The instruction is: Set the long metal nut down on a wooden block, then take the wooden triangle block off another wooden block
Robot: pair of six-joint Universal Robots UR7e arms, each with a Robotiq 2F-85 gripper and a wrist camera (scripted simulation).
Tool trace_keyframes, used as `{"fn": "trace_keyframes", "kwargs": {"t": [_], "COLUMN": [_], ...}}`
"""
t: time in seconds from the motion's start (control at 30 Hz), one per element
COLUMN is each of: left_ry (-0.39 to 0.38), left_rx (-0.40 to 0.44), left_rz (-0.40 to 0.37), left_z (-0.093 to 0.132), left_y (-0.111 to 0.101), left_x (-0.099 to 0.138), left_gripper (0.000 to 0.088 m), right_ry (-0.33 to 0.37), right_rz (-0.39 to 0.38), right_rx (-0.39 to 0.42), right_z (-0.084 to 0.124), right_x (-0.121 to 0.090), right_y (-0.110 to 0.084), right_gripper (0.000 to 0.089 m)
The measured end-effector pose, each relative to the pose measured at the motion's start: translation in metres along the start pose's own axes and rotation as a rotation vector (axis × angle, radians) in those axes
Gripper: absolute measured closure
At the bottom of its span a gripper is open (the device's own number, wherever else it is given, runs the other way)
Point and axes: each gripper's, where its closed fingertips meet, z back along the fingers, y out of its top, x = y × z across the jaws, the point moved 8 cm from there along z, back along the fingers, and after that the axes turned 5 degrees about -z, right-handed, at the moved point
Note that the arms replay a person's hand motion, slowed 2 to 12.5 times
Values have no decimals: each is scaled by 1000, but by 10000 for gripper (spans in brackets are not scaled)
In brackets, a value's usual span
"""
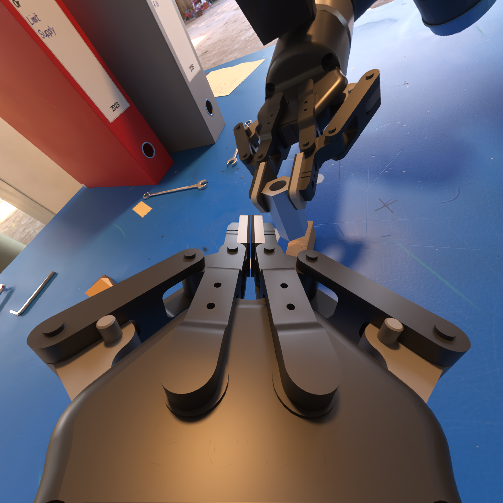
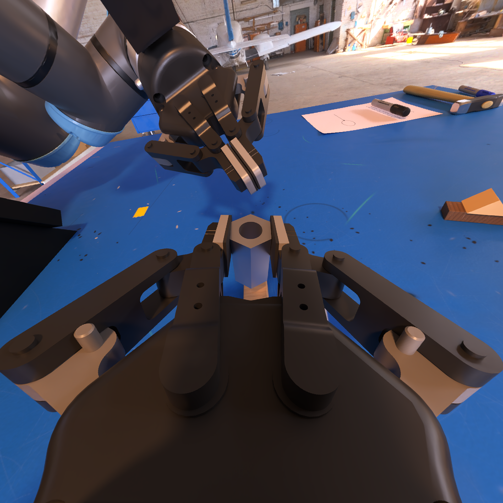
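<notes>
My right gripper (image 2: 250, 230) is shut on the long metal hex nut (image 2: 250, 262) and holds it upright, hole upward. The nut's lower end is at a light wooden block (image 2: 255, 292); I cannot tell whether they touch. In the left wrist view the right gripper (image 1: 277, 196) holds the nut (image 1: 285, 217) tilted over that block (image 1: 300, 242). My left gripper (image 1: 250, 228) is shut and empty, just beside the nut; it also shows in the right wrist view (image 2: 251, 179). The orange wooden triangle block (image 2: 481, 204) lies on a dark brown block (image 2: 457, 215) at the far right.
A red binder (image 1: 68, 109) and a grey binder (image 1: 163, 81) stand at the left. Two wrenches (image 1: 177, 189) and a hex key (image 1: 32, 295) lie on the blue table (image 1: 408, 245). A sheet of paper (image 2: 362, 119) with a marker (image 2: 392, 107) and a hammer (image 2: 449, 99) lie at the back right.
</notes>
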Motion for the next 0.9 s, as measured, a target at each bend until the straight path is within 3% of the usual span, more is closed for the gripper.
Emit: {"fn": "trace_keyframes", "kwargs": {"t": [0.43,0.9], "left_ry": [45,90], "left_rx": [-8,-102], "left_rz": [43,89], "left_z": [5,-4], "left_y": [-9,-25], "left_x": [-11,-17], "left_gripper": [882,882], "right_ry": [-6,-8], "right_rz": [8,43], "right_rx": [-23,-89], "right_z": [-1,-6], "right_x": [0,-1], "right_y": [-2,-7], "right_gripper": [649,649]}}
